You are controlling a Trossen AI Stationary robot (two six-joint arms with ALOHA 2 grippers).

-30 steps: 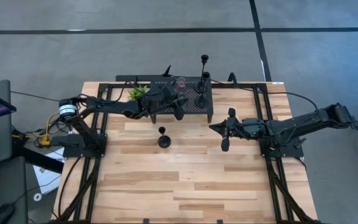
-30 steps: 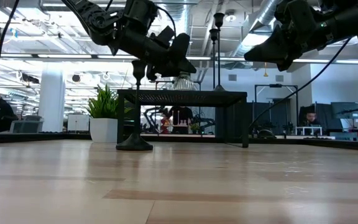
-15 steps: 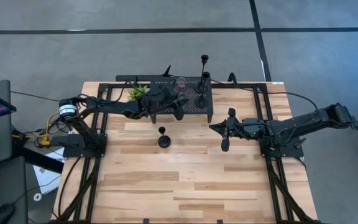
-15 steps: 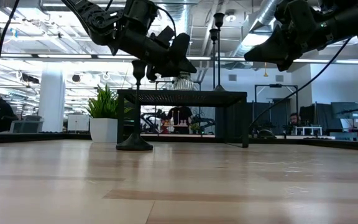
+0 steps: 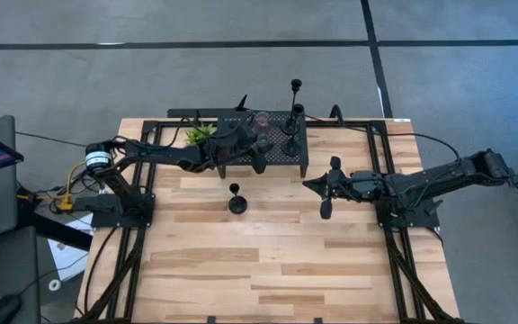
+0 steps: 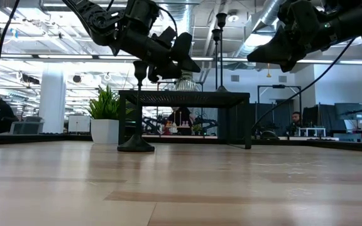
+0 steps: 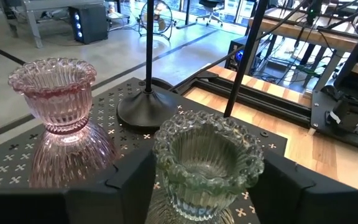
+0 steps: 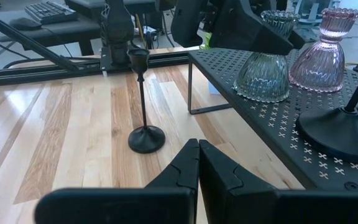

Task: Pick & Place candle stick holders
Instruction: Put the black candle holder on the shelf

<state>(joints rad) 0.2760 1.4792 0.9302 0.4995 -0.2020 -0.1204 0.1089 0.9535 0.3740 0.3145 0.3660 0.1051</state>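
Observation:
A greenish glass candle stick holder [image 7: 207, 162] stands by its foot on the black perforated stand [image 7: 17, 168], beside a pinkish glass one [image 7: 58, 99]. My left gripper [image 5: 257, 148] reaches level over the stand, open, one finger on either side of the greenish holder's bowl. Two tall black holders [image 5: 293, 112] stand farther right on the stand. A short black holder [image 5: 236, 200] rests on its round base on the wooden table in front of the stand. To its right, above the table, my right gripper [image 8: 197, 162] hovers shut with nothing in it.
A small green potted plant [image 5: 199, 135] sits at the stand's left end. The black arm frames [image 5: 142, 207] run along both sides of the table. People sit at desks in the room beyond the far edge. Bare wood [image 5: 268, 261] lies toward the near edge.
My left gripper has opened a little around the greenish glass holder, which stays standing on the stand. Neither arm has shifted.

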